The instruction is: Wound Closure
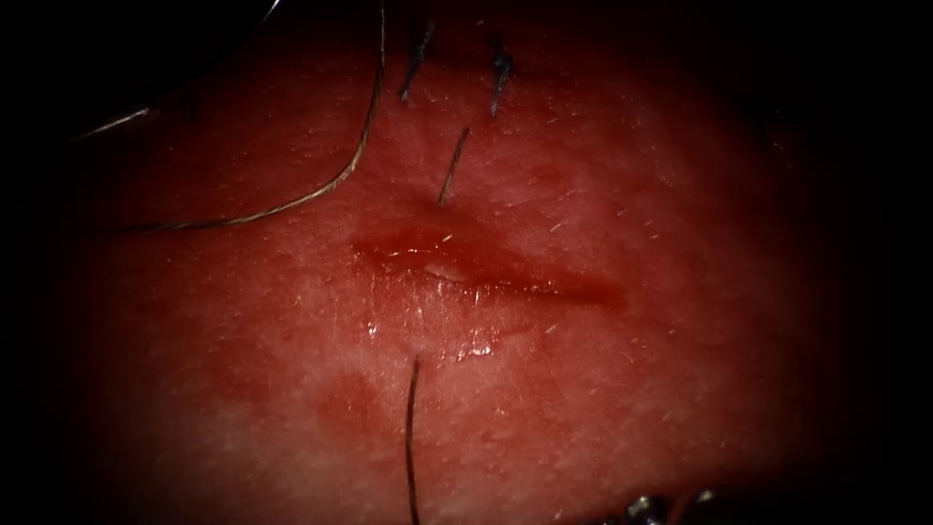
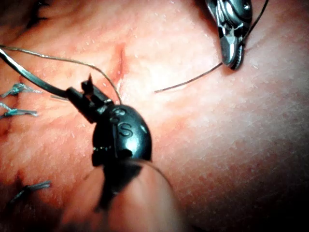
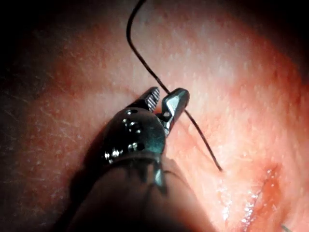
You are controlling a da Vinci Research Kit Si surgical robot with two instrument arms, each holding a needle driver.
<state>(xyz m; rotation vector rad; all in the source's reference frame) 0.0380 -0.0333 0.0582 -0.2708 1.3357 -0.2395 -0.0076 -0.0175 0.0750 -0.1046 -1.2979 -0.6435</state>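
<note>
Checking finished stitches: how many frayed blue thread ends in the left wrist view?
3 frayed blue thread ends on the pink tissue: two close together, one apart; more may be hidden. Left tool holds the silver needle.

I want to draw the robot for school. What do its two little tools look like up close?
The left tool is glossy black: a rounded, bulb-shaped wrist stamped with a pale letter S, tipped by small dark jaws. The right tool is shiny silver-grey metal with a rounded wrist dotted with small rivets, and two short blunt jaws; one has a ridged, cross-hatched inner face. Each sits on a thicker, rounded shaft.
</note>
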